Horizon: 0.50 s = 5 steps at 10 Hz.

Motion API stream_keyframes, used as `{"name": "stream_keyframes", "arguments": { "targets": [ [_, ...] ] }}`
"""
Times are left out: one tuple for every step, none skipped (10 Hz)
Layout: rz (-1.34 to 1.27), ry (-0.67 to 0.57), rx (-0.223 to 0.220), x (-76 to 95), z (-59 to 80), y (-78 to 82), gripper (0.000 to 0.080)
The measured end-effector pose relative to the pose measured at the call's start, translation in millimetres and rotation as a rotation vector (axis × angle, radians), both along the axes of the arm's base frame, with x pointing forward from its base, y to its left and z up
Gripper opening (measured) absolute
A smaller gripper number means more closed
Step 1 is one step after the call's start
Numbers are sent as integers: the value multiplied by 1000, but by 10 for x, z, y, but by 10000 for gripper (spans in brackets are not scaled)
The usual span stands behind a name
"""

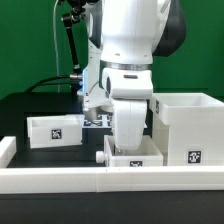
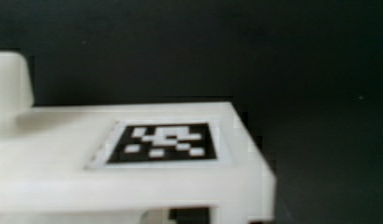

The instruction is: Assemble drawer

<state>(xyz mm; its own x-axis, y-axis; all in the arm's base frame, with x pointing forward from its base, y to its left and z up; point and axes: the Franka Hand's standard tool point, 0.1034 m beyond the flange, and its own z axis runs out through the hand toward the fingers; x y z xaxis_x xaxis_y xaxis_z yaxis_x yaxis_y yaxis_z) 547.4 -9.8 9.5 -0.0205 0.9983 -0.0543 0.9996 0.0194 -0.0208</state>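
Observation:
A small white drawer tray point(image 1: 133, 155) sits at the front centre against the rim wall. My gripper point(image 1: 130, 146) reaches straight down into or onto it, and the arm's white hand hides the fingers. In the wrist view this tray point(image 2: 99, 170) fills the lower part, very close, with a black-and-white tag point(image 2: 161, 142) on its face. No fingertips show clearly there. A second small tray point(image 1: 55, 129) with a tag stands at the exterior view's left. The tall boxy housing point(image 1: 186, 128) stands at the exterior view's right, right beside the arm.
The long low white rim wall point(image 1: 60, 178) runs along the front of the black table. The marker board point(image 1: 96, 120) lies behind the arm. A black stand with cables point(image 1: 72, 50) rises at the back left. A white block point(image 2: 7, 90) shows at the wrist view's edge.

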Motion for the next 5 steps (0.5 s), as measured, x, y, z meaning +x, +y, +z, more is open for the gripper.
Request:
{"name": "stream_keyframes", "arguments": {
  "targets": [
    [-4, -14, 2, 5, -4, -11, 41],
    [-5, -17, 3, -7, -18, -15, 41],
    [-6, -16, 3, -9, -20, -19, 41],
    [-6, -16, 3, -9, -20, -20, 41],
    [-6, -18, 3, -7, -3, -18, 41]
  ]
}}
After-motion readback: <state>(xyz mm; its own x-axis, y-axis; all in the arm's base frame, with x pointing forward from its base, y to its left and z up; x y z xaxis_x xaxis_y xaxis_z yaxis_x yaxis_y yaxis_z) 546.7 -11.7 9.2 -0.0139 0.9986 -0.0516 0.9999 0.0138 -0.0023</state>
